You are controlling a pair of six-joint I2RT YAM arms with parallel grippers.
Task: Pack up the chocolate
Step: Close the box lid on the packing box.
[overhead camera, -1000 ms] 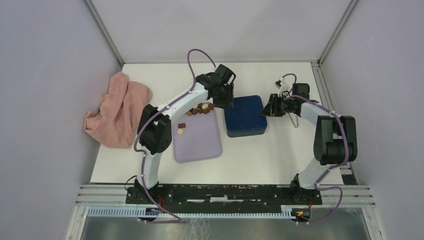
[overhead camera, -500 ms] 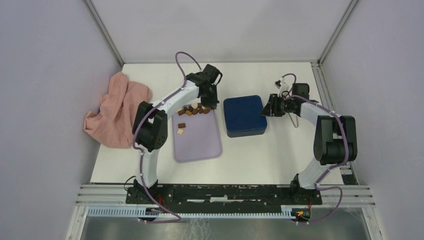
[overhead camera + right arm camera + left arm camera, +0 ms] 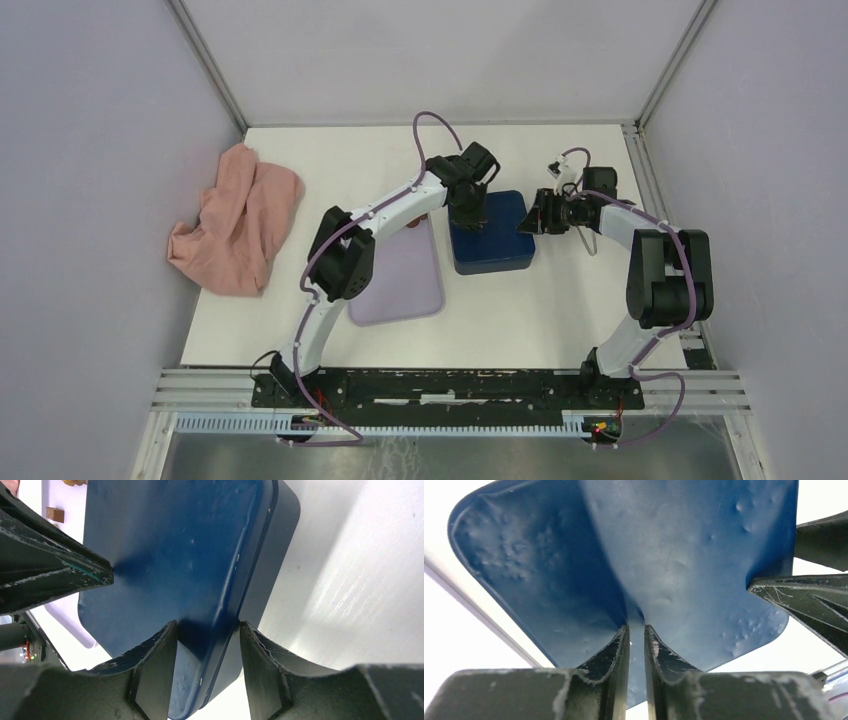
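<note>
Top external view, left to right. Lilac tray: carries the chocolate, mostly hidden beneath the arm. Pieces likely light, hard, smooth and brittle; pinch gently across opposite sides. Left gripper: fingers almost together, tips on the closed blue box. Right gripper: fingers apart, straddling the box's edge.

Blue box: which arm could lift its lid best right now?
Right, I think. The right gripper has open fingers either side of the lid edge of the blue box, ready to pinch it. The left gripper is nearly shut, with its tips on the flat top.
</note>
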